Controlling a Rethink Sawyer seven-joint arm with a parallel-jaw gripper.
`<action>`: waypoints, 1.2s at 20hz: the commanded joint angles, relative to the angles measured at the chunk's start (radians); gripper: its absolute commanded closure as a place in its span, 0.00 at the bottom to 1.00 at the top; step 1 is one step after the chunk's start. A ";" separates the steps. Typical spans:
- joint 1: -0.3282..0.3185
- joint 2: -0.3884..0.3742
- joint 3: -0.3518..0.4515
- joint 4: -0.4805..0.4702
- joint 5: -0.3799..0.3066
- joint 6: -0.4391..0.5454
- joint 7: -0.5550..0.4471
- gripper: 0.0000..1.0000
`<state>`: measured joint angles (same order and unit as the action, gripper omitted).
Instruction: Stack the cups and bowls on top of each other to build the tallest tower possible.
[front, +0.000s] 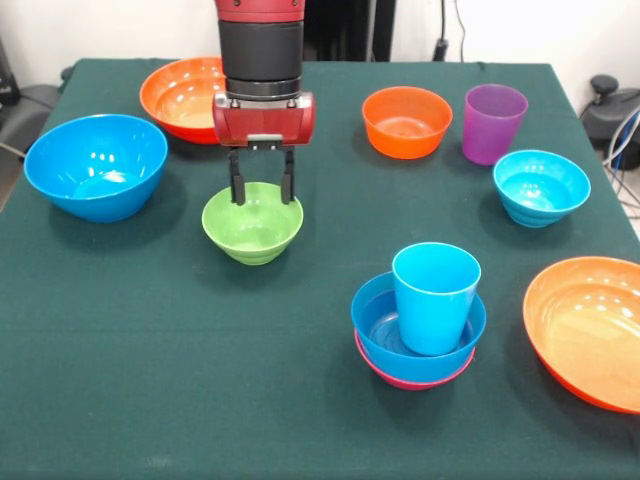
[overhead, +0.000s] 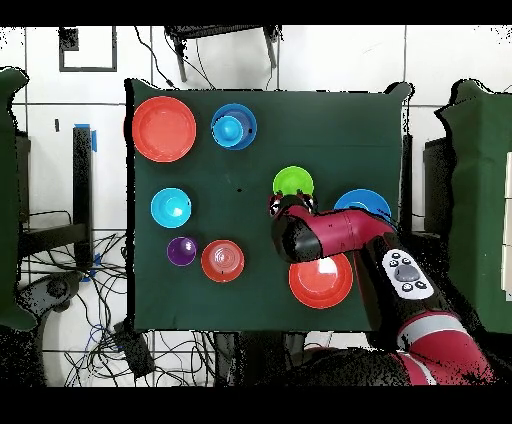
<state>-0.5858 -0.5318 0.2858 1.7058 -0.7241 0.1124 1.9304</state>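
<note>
My gripper (front: 262, 190) is open and hangs over the far rim of the small green bowl (front: 255, 235), one finger on either side of the bowl's middle. I cannot tell whether the fingers touch the rim. The tower (front: 418, 340) stands near the front: a pink bowl (front: 405, 380) at the base, a blue bowl (front: 375, 320) nested in it, and a light blue cup (front: 435, 297) upright inside. The purple cup (front: 493, 122) stands alone at the back right. Overhead, the gripper (overhead: 280, 205) sits beside the green bowl (overhead: 295, 181), far from the tower (overhead: 233, 126).
Loose bowls ring the table: a big blue bowl (front: 96, 166) at the left, a large orange bowl (front: 180, 95) behind the arm, a small orange bowl (front: 406, 121) beside the purple cup, a cyan bowl (front: 541, 187), and a wide orange bowl (front: 590, 330) at the right edge.
</note>
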 joint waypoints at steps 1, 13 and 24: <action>0.047 0.009 0.043 -0.010 -0.049 0.092 -0.055 0.00; 0.040 0.007 0.051 -0.012 -0.050 0.089 -0.064 0.00; 0.045 0.010 0.046 -0.016 -0.062 0.062 -0.057 0.00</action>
<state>-0.5660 -0.5318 0.2859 1.7058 -0.7239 0.1124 1.9304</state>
